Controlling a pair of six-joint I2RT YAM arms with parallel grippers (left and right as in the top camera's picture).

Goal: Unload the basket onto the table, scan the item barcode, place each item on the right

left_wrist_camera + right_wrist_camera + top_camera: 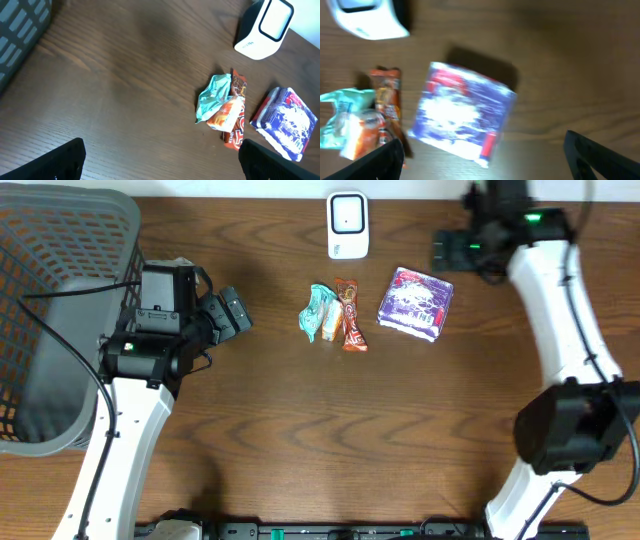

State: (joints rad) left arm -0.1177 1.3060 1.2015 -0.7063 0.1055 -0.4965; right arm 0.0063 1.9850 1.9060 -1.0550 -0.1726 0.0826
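Right hand [447,248], fingers spread, hovers near purple packet [415,304].

Dark brown desk [300,440] with a wavy wood-grain pattern, bearing a white scanner [347,225] whose face has a dark-outlined pale window, and a grey basket [60,240] of open square lattice. Purple-blue packet [415,304] printed in white with red accents; orange-red bar wrapper [350,315] with dark brown print; mint-green wrapper [316,305] with white markings; orange-and-white sachet [225,114]. Left arm [120,450] and right arm [560,300]: white shells with black joints, each showing a small green light.
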